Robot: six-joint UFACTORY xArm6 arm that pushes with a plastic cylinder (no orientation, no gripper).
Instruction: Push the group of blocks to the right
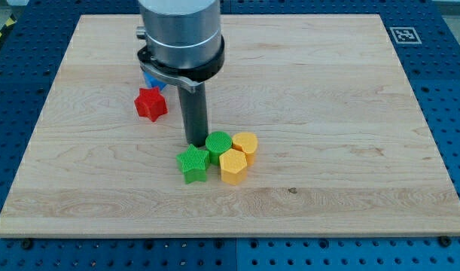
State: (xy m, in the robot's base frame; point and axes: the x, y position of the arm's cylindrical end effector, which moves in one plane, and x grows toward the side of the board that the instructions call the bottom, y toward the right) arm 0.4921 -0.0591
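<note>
wooden board (350, 113) is lying flat | group: green cylinder (218, 143), yellow heart (245, 143), yellow hexagon (233, 165), green star (193, 163), sitting bottom-centre | tip (196, 142) is touching cluster's left, no jaws, holding nothing | advice: be pushing rightward slowly, centred

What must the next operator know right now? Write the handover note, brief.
My tip: down on the board, at the upper-left edge of the group, against the green round block, just above the green star.
Group: both green blocks, yellow hexagon and yellow heart-shaped block, clustered at centre-bottom.
Apart, at the view's left: red star, blue block mostly hidden.
Left: push the group toward the view's right.
</note>
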